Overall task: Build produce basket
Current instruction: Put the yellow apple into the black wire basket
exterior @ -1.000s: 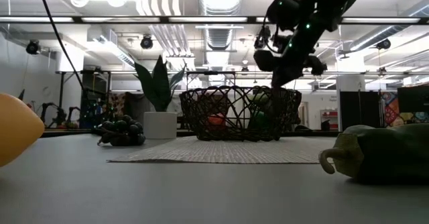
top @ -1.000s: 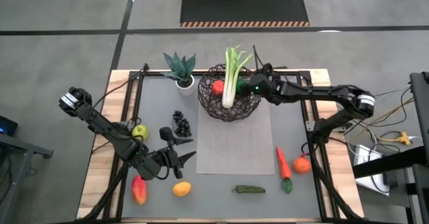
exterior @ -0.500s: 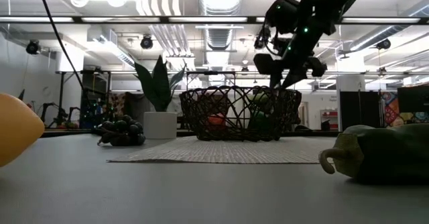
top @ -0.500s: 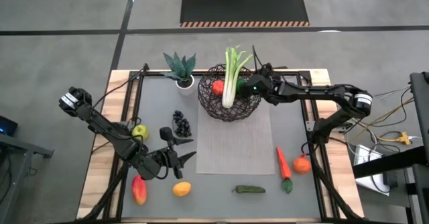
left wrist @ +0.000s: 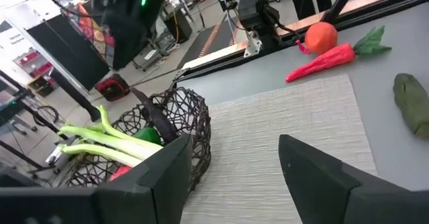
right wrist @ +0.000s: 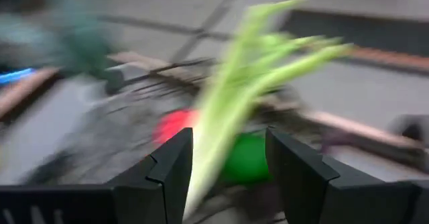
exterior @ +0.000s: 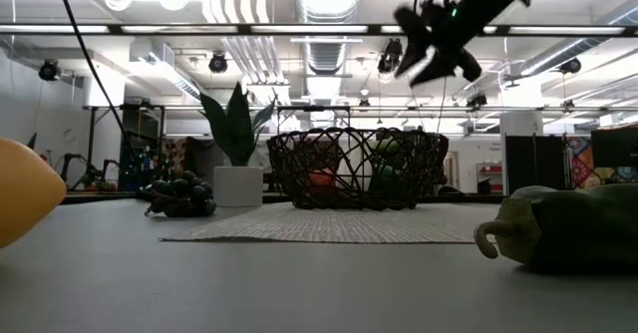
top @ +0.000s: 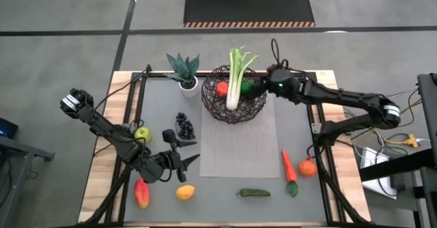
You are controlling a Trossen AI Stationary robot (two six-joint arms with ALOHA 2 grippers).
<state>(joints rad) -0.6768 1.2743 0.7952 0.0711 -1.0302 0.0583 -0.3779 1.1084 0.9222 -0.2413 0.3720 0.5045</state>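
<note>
Four produce pieces are sitting in the basket (top: 234, 100) at the table's far middle: a leek (top: 235, 78) leaning over the rim, a red fruit (top: 222, 89), a green fruit (top: 247, 88), a dark eggplant; right gripper (top: 267, 78) is hovering just beside the basket's right rim, fingers parted, gripping nothing; left gripper (top: 189, 160) is waiting at the near left, fingers apart and empty; grapes (top: 184, 125) and a green apple (top: 142, 134) are lying near it; a red-yellow fruit (top: 141, 192), an orange fruit (top: 184, 192) and a green pepper (top: 254, 193) are lying along the near edge; a carrot (top: 289, 166) and an orange tomato (top: 307, 167) are resting at the near right; a potted plant (top: 183, 69) is standing left of the basket
</note>
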